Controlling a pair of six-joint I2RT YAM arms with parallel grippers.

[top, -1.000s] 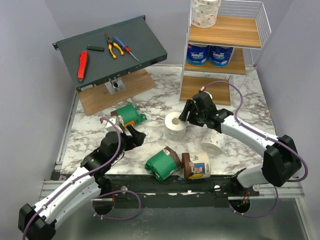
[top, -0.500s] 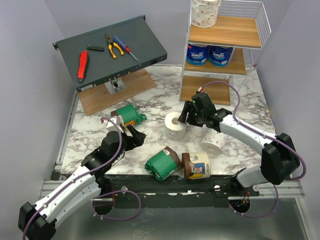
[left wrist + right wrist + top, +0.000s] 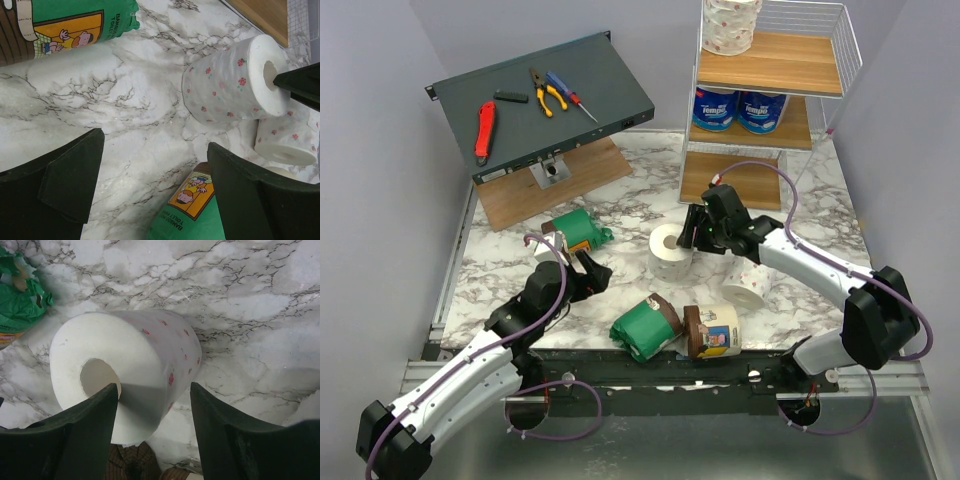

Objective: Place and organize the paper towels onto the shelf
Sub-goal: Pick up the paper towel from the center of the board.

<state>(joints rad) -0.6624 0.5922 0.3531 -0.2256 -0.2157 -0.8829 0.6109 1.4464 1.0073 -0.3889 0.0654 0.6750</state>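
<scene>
A bare white paper towel roll with pink speckles (image 3: 671, 252) (image 3: 145, 365) stands on end mid-table. My right gripper (image 3: 695, 235) (image 3: 154, 389) is open over its right rim: one finger sits at the core hole, the other outside the wall with a gap. Open as well, my left gripper (image 3: 585, 275) (image 3: 155, 142) hovers over bare marble and holds nothing. It is between two green rolls (image 3: 578, 229) (image 3: 646, 328). A second white roll (image 3: 745, 288) and a cream-and-brown roll (image 3: 715, 331) lie near the front. The shelf (image 3: 820, 80) holds a white roll (image 3: 731, 25) on top and two blue rolls (image 3: 738, 110) on the middle tier.
A dark grey slanted panel (image 3: 610, 80) with hand tools (image 3: 548, 92) stands at the back left on a wooden board (image 3: 580, 180). The shelf's bottom board (image 3: 755, 185) is bare. In the left wrist view a green roll (image 3: 200, 215) lies just under the right finger.
My right gripper's jaws have narrowed a little around the white roll's wall and edged slightly toward it. The left arm has not moved.
</scene>
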